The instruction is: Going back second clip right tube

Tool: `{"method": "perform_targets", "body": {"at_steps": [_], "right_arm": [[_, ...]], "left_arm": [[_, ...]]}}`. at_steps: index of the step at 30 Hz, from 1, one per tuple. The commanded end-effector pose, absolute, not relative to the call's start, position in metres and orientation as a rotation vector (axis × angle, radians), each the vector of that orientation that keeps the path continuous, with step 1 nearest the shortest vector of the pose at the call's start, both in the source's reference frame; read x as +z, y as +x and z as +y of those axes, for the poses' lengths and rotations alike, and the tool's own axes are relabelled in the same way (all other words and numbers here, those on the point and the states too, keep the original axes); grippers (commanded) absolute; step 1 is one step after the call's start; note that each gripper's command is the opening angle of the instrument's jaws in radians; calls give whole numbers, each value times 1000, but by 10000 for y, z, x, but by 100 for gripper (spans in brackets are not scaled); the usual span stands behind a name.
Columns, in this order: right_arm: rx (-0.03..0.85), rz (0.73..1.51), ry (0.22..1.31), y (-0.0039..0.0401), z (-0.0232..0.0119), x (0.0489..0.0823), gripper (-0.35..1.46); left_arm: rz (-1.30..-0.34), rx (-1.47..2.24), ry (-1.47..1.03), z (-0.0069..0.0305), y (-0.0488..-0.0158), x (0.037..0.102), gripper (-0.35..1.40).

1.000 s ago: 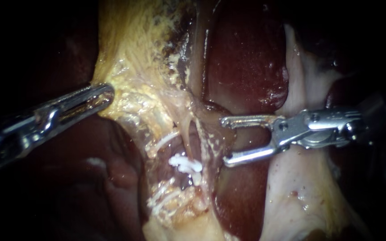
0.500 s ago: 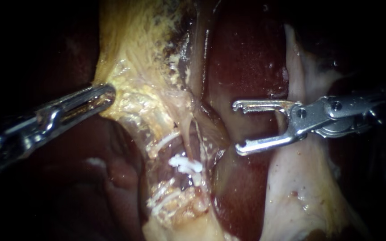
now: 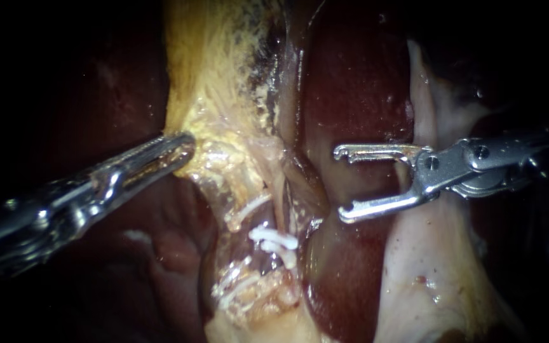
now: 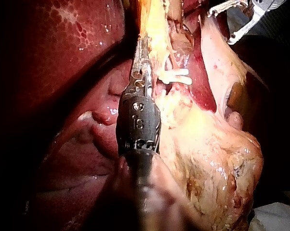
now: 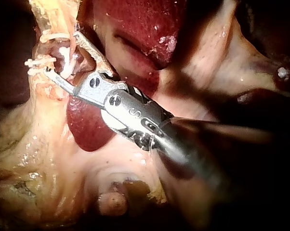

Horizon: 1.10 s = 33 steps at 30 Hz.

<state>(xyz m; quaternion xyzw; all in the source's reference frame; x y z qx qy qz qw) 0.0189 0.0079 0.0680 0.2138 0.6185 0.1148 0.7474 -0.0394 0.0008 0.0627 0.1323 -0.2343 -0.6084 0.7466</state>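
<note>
My left instrument [image 3: 184, 143] comes in from the left, its jaws shut on the edge of the yellow fatty tissue [image 3: 223, 82]; the left wrist view shows the same grip [image 4: 141, 52]. Below that tissue a white clip [image 3: 276, 240] sits across a thin tube in the dissected window, also seen as the clip [image 4: 176, 76] beside my left instrument. My right instrument [image 3: 340, 184] stands to the right of the clip with jaws wide open and nothing between them, clear of the tube. In its own wrist view the right instrument [image 5: 63, 54] has its open jaws near the clipped strands.
Dark red liver [image 3: 351, 82] lies behind and under the right instrument's jaws. A pale tissue fold [image 3: 430, 267] runs down the right side beneath its shaft. More liver [image 4: 63, 53] fills the side away from the clip in the left wrist view.
The right instrument drew back to the right, away from the clip, jaws still open, then held still. The left instrument shifted right, carrying the yellow tissue with it.
</note>
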Motion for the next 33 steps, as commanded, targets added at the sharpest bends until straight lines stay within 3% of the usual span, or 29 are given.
{"method": "perform_targets", "body": {"at_steps": [1,17,33], "right_arm": [[250,1353,468,189,80,680,60],[250,1352,468,189,80,680,60],[250,1353,468,189,80,680,60]], "left_arm": [[-513,-1330,291,8,-396,628,-35],[-523,-1306,311,18,-429,648,-35],[-525,-1296,313,17,-430,649,-35]]}}
